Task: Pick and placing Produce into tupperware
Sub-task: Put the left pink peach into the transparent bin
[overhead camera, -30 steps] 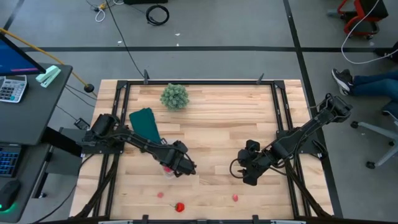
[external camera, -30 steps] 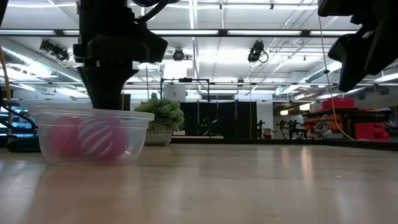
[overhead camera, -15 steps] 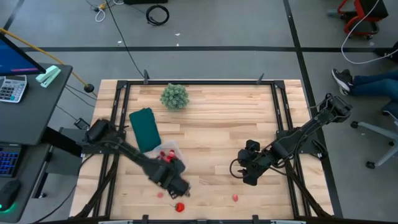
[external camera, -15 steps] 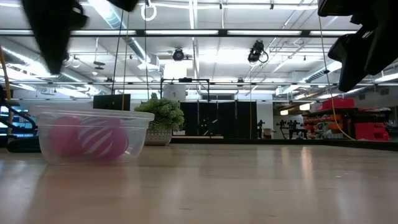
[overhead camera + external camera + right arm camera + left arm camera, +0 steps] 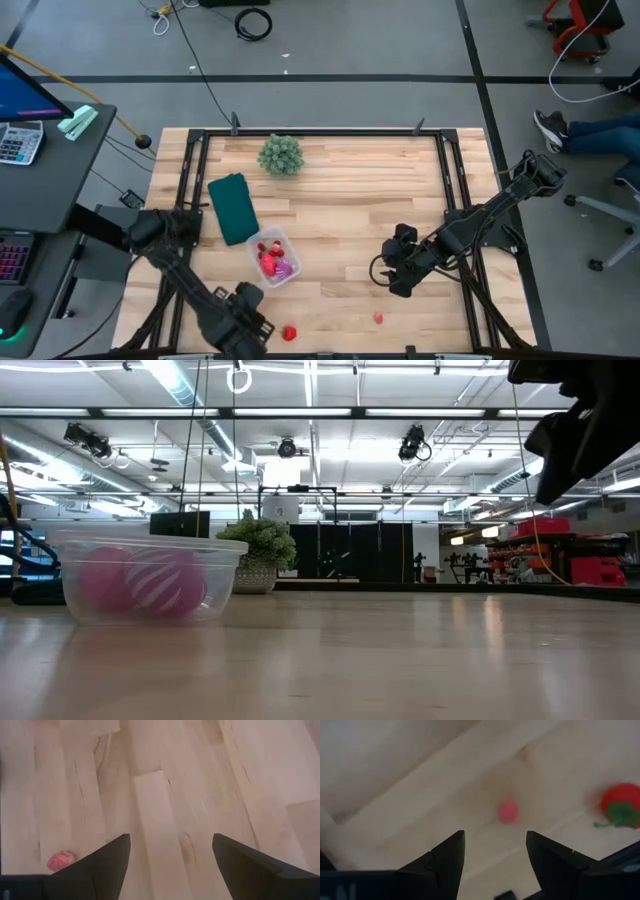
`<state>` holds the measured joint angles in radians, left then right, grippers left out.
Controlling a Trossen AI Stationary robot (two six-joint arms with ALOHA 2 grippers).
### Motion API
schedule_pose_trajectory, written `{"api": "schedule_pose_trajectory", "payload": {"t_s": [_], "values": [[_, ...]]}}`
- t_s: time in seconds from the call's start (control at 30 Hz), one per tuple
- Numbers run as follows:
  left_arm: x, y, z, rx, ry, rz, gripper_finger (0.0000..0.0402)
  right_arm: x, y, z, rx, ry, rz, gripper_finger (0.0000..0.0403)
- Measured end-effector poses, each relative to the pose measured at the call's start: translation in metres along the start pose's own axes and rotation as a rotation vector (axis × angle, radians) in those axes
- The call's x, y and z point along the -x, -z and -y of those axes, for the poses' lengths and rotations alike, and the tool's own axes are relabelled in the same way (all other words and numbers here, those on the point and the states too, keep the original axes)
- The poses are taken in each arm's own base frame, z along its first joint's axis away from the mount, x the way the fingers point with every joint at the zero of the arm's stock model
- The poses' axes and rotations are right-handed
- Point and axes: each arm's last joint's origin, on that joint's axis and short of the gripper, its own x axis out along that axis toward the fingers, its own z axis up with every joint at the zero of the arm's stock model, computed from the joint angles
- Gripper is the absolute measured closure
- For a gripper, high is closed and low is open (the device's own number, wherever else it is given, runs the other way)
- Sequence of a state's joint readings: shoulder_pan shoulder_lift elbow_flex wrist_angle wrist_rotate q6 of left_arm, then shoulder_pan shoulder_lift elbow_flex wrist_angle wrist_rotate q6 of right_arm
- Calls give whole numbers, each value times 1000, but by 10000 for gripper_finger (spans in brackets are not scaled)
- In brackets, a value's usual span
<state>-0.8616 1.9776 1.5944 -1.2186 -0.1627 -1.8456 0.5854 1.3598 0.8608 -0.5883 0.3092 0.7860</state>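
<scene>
Left gripper: fingers spread apart, nothing between them. Sits at the table's near edge, roughly 7 o'clock from the table's centre. Its wrist view looks down on a small pink piece lying on the wood in line with the gap between the fingers, untouched. A red piece with a green stem lies to one side of it, also on bare wood. In the high view this red piece lies just beside the gripper at its 3 o'clock.

Right gripper: fingers wide apart, holding nothing. Hovers at about 4 o'clock from the table's centre, over bare boards. A pink lumpy piece shows beyond one finger in its wrist view; in the high view this piece lies near the gripper at its 7 o'clock, close to the table's near edge.

Tupperware: clear, on the table left of centre, just beside the left gripper, well apart from the right gripper. Contents: red pieces and a purple piece. In the low view the container shows two pink rounded shapes inside.

Dark green flat piece: touching or just beside the tupperware at its 11 o'clock.

Bushy pale-green plant: at 11 o'clock from the table's centre, near the far edge.

Table: light wood boards, dark frame.
</scene>
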Motion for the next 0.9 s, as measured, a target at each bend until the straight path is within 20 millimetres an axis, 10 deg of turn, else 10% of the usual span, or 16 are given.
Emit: {"api": "schedule_pose_trajectory", "payload": {"t_s": [0.37,0.9], "values": [[-48,21,14,-36,-59,75,177,0,-1,0,0,-4,5,111],[-60,18,25,-53,-5,66,200,-2,-6,4,25,9,15,111]]}}
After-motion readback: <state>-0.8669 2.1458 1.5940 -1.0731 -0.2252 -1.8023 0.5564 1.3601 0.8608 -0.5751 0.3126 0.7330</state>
